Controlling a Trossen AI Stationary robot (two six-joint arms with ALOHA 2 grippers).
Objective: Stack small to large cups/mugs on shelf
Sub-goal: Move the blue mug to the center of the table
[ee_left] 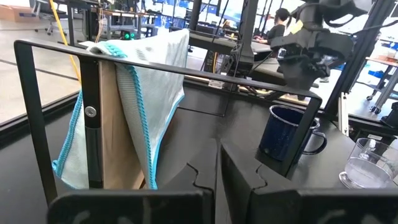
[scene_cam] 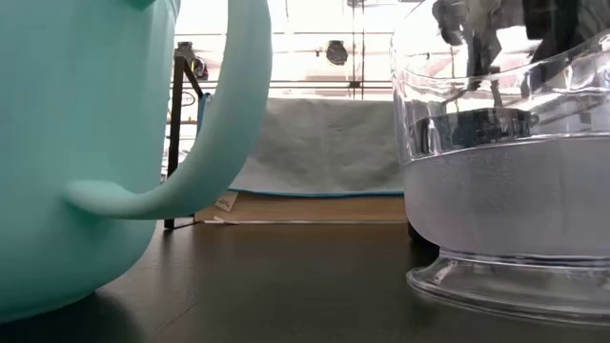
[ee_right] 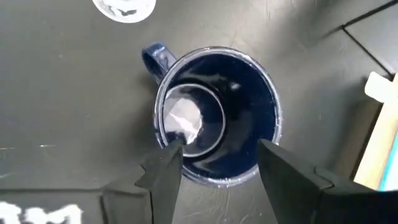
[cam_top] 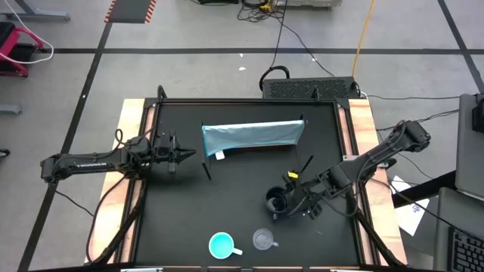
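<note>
Your navy mug (cam_top: 275, 202) stands upright on the table (cam_top: 181, 204), at five o'clock from the shelf (cam_top: 252, 136). Your right gripper (ee_right: 214, 163) hangs over it, fingers apart, both above its mouth. Left gripper (cam_top: 175, 156) waits at nine o'clock, fingers together.

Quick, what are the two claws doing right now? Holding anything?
Left gripper: shut, holding nothing, waiting beside the shelf.
Right gripper: open, fingers above the mouth of the navy mug, not yet gripping it.
</note>
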